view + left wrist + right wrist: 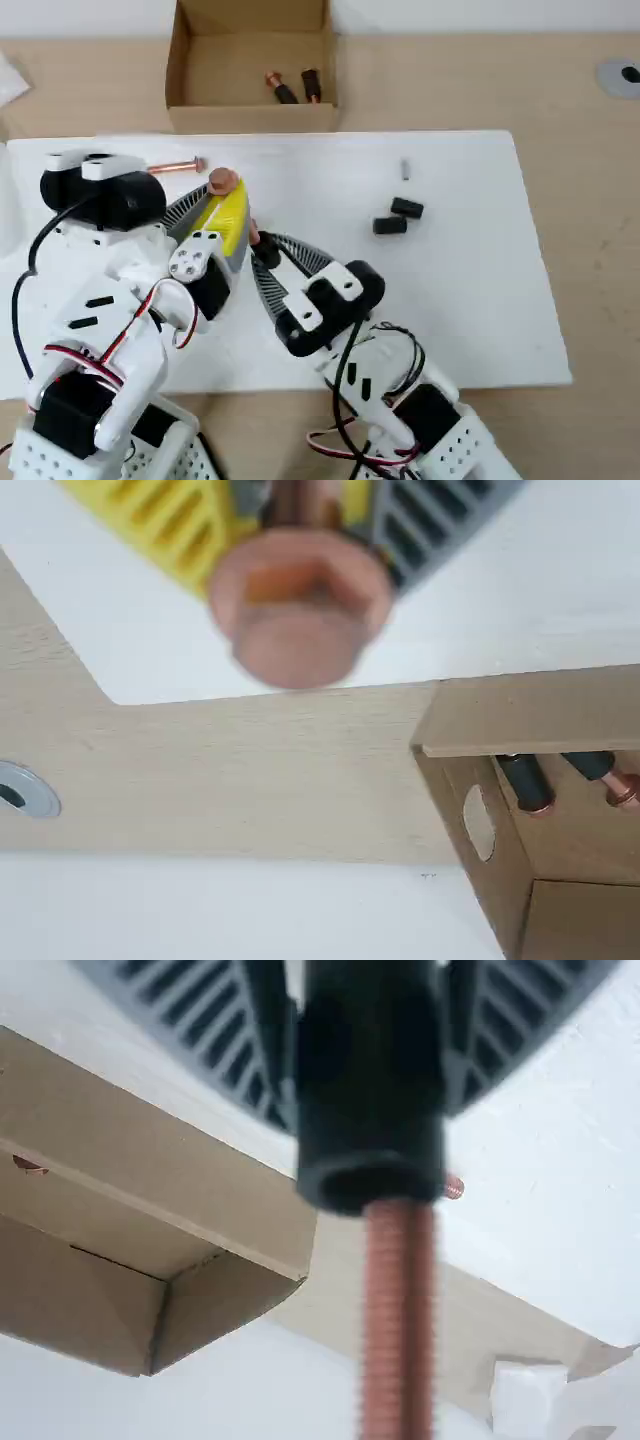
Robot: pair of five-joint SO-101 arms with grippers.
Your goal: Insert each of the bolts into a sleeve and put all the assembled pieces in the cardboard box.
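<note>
Left gripper point(218, 200) pinches a bolt point(300, 605) under its head; right gripper point(262, 245) is clamped on a sleeve point(370, 1110) with copper thread point(395, 1310) poking out (right wrist view), over the white sheet point(480, 300). High view adds spare bolt point(175, 167) and two loose sleeves point(398, 217); cardboard box point(250, 118) holds two assembled pieces point(283, 90).

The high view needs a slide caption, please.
Left gripper with bolt meets right gripper with sleeve; two assembled pieces lie in cardboard box.

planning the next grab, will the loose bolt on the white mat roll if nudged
Likely yes: the bolt lies on its side on the mat, so its round shank may roll, curving around the wider head. It looks metal, probably stiff.
</note>
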